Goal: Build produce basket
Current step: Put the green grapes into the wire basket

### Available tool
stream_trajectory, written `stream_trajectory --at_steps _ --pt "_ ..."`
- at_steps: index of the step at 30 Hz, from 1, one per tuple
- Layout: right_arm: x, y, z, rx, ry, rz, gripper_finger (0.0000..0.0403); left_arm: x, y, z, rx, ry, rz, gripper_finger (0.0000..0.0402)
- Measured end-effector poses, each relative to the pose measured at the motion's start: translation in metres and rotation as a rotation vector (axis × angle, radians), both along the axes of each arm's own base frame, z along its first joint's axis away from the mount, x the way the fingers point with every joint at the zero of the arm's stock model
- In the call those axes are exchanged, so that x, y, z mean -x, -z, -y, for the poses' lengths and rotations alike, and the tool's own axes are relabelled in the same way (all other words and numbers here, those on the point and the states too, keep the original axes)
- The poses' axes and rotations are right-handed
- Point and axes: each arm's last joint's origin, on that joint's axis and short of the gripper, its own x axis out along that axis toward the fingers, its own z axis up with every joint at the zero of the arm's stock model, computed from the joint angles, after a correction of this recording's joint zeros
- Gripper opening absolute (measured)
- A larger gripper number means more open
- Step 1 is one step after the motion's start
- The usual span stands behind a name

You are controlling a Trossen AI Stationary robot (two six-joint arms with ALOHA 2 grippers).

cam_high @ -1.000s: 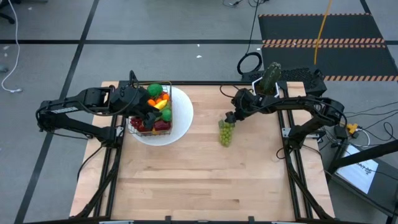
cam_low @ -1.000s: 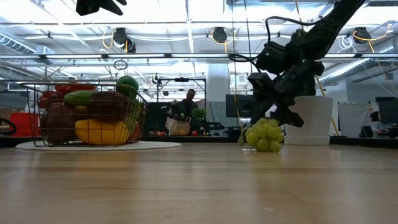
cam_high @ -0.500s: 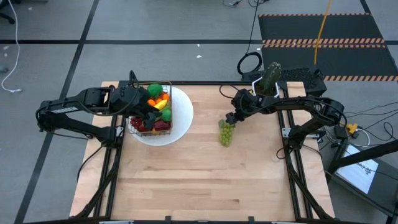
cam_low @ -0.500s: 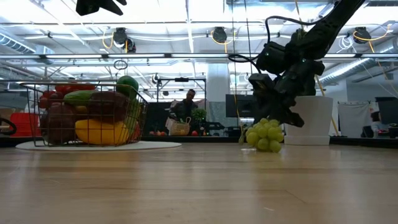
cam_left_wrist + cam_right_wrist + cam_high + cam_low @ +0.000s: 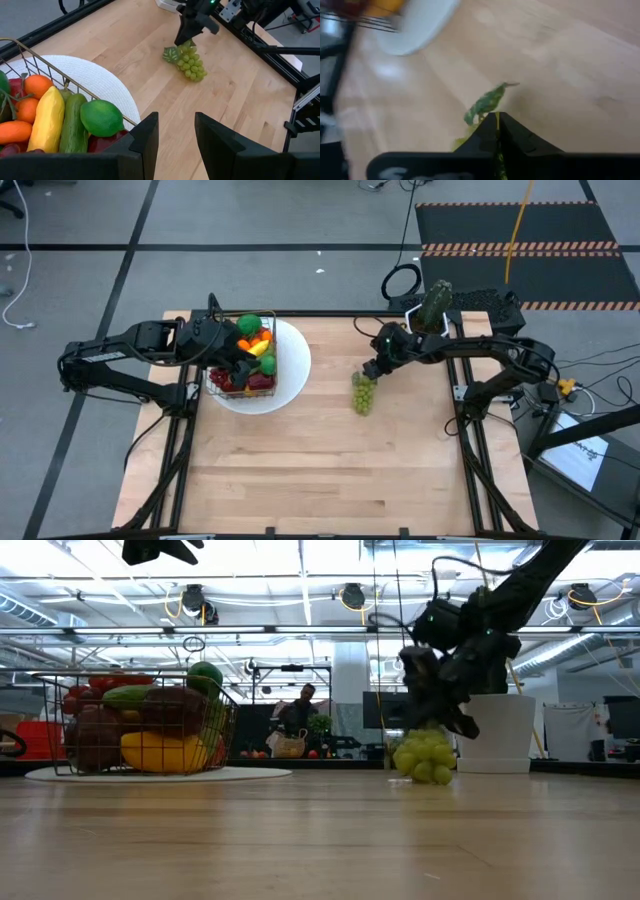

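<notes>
The dark wire basket [image 5: 246, 363] stands on a round white plate [image 5: 293, 379] at the table's left and is filled with toy produce: banana, cucumber, lime, oranges and red pieces [image 5: 48, 119]. A bunch of green grapes [image 5: 364, 394] lies at mid-table. My right gripper [image 5: 372, 370] is shut on the bunch's far end. My left gripper [image 5: 176, 145] is open and hovers over the basket, touching nothing. My right gripper pinches the grapes' stem end beside the green leaf [image 5: 488, 104] between its two shut fingers [image 5: 512, 134]. It comes slanting down from the far right. The bunch trails toward the near edge, and its lower grapes [image 5: 424, 770] lie on the table.
A white pot with a green cactus [image 5: 432, 305] stands at the far right corner, close behind my right arm. Bare wood [image 5: 330, 470] fills the near half of the table and the gap between plate and grapes.
My right gripper has risen a little and swung slightly toward the table's left, closing on the grapes' stem end. The bunch has kept its lower end on the table.
</notes>
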Motion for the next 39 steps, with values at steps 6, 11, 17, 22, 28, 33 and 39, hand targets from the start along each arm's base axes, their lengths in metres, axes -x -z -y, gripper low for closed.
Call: stream_trajectory --at_steps 6,11,17,22,28,33,39 --pt "-0.003 -0.025 -0.014 0.024 -0.037 0.119 0.0002 0.0 0.0 0.0 0.0 0.0 0.001 0.0127" --pt "-0.002 -0.052 -0.032 0.064 -0.042 0.222 0.0001 -0.002 -0.002 0.0 -0.019 0.016 0.022 0.0127" --pt "0.0 -0.089 -0.057 0.134 -0.048 0.4 0.0001 -0.006 -0.007 -0.001 -0.049 0.025 0.084 0.0127" --pt "-0.003 -0.127 -0.075 0.189 -0.049 0.518 0.0001 -0.008 -0.01 -0.001 -0.059 0.029 0.119 0.0127" --pt "-0.012 -0.177 -0.087 0.22 -0.011 0.63 0.0 -0.008 -0.01 -0.001 -0.055 0.026 0.127 0.0127" --pt "-0.013 -0.224 -0.097 0.313 0.024 0.709 0.0 -0.011 -0.014 0.002 -0.045 0.042 0.172 0.0127" --pt "-0.007 -0.275 -0.106 0.524 0.0 0.744 0.0 -0.016 -0.023 0.008 -0.058 0.082 0.274 0.0127"
